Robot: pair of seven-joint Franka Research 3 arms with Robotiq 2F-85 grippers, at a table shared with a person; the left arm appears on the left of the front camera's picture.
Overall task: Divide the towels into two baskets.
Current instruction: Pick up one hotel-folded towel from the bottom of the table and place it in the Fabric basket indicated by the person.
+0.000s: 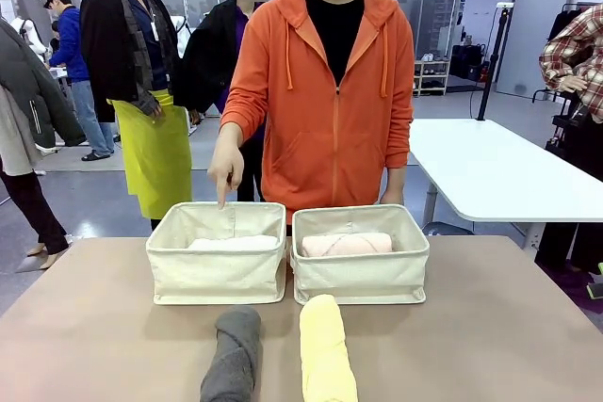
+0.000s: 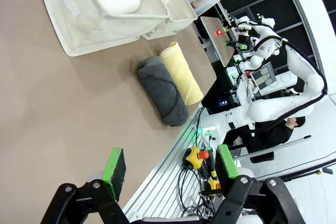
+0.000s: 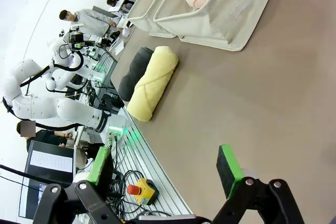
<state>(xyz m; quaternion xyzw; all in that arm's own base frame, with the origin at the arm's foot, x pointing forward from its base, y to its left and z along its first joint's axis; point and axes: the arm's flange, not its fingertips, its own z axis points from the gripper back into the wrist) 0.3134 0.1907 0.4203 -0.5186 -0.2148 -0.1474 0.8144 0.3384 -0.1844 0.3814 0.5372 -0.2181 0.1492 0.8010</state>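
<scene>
Front view: a person in an orange hoodie stands at 12 o'clock across the table, the person's hand pointing an index finger down over the far rim of the left basket. Whether the fingertip touches the canvas cannot be told. The white towel lies in that basket and the pink towel in the right basket, which touches it at 3 o'clock. The dark grey towel lies on the table at 6 o'clock of the left basket, the yellow towel just beside it at 6 o'clock of the right one. The bottom edge cuts both rolls short.

Left wrist view: the left gripper hangs released over the table's near edge, green pads well apart and nothing between them. The two loose rolls lie side by side at 12 o'clock of the gripper, the baskets beyond at 11 o'clock. The basket walls hide only part of the white roll.

Right wrist view: the right gripper is spread wide and empty, with the yellow roll at 11 o'clock and the grey one half hidden behind it.

The division looks half done. The pointing finger suggests the left basket comes next. That calls for one arm to descend on a loose roll, close across its middle and lift it clear over the soft rim.
</scene>
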